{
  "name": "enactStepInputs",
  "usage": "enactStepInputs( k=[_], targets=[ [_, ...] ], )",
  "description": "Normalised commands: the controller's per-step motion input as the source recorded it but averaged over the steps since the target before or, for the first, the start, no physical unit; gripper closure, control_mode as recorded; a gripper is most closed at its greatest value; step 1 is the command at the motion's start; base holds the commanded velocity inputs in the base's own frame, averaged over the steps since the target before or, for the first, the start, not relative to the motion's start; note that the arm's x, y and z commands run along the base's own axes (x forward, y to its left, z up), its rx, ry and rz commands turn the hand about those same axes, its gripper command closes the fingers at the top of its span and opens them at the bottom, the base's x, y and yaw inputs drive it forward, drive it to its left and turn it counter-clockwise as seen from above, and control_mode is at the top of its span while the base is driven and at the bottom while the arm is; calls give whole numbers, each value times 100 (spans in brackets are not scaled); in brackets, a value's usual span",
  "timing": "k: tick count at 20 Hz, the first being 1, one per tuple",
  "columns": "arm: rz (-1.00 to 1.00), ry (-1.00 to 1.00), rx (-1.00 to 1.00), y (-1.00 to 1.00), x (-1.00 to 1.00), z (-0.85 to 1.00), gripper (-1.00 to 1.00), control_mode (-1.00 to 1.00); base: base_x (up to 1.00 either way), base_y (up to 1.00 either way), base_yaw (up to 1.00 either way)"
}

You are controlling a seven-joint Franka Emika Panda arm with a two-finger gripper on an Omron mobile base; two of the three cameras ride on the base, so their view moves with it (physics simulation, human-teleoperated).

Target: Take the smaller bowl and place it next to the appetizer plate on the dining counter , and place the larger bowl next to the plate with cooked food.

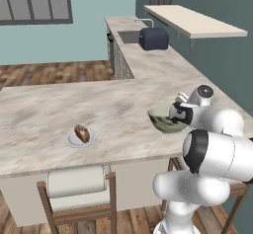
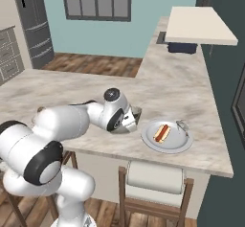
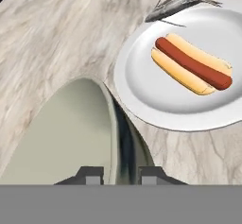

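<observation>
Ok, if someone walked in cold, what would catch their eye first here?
The gripper, shut on the rim of the bowl, beside the plate with a hot dog on the dining counter. Farther along the counter, a small plate holds a bread piece.

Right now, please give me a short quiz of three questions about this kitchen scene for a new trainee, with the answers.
1. True or false: the tool is shut on the rim of the bowl.
2. What food lies on the large white plate beside the bowl? A) a hot dog B) a slice of pizza C) an apple
3. Fill in: the small plate with the brown pastry rests on the dining counter above a wooden ____.

Key:
1. True
2. A, the hot dog
3. stool
</observation>
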Motion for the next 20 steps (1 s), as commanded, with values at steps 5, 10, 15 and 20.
enactStepInputs(
  k=[5,10,15,20],
  targets=[
    [-8,4,0,14,-11,16,-100,-100,0,0,0],
    [-5,2,0,-20,0,27,-100,-100,0,0,0],
    [-1,2,0,-6,-55,58,-100,-100,0,0,0],
    [6,11,-1,47,-98,55,-100,-100,0,0,0]
  ],
)
